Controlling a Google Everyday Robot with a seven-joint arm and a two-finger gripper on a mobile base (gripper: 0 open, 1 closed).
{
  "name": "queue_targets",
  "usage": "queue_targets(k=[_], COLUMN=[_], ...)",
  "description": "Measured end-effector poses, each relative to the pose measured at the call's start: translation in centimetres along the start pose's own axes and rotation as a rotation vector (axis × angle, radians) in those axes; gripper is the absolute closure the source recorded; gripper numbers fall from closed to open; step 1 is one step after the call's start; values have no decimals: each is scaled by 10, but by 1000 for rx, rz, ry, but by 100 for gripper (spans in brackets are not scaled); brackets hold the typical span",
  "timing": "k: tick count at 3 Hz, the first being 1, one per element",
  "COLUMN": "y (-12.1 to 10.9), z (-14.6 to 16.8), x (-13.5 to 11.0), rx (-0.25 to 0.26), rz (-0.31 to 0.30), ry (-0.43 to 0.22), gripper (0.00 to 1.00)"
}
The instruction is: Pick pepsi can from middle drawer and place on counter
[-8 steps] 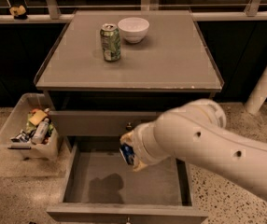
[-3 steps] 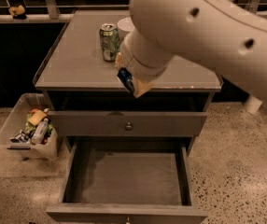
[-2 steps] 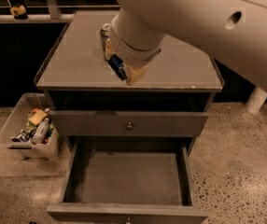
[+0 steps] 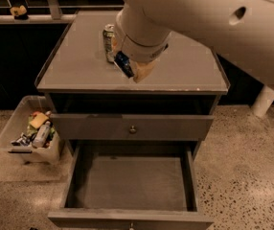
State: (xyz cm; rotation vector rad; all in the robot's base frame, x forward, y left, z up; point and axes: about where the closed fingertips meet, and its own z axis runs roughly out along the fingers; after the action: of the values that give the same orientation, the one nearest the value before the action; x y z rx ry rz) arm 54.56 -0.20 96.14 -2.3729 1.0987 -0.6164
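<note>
My gripper [image 4: 130, 67] is over the front middle of the counter [image 4: 79, 73], shut on the pepsi can [image 4: 123, 63], a dark blue can held tilted just above the grey top. The large white arm fills the upper right and hides the counter's back right. The middle drawer [image 4: 132, 183] stands pulled open below, its flat grey floor bare.
A green patterned can [image 4: 108, 41] stands on the counter just left of and behind my gripper, partly hidden by it. The knobbed drawer front [image 4: 133, 127] above the open drawer is shut. A clear bin [image 4: 31, 133] of snacks sits on the floor at the left.
My gripper has lifted the pepsi can out of the middle drawer and carried it up over the counter.
</note>
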Motion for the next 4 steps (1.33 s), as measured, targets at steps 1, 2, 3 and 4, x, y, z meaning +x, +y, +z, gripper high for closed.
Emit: queue_targets(k=[1,2,3,4], y=[0,3,-8,-8], z=[22,72,68,68], x=[44,105,133,133], rx=[-39,-115,-82,-82], rz=[-2,-64,-104,-104], ry=[-29,-78,-60,-60], gripper=[100,100,100,100])
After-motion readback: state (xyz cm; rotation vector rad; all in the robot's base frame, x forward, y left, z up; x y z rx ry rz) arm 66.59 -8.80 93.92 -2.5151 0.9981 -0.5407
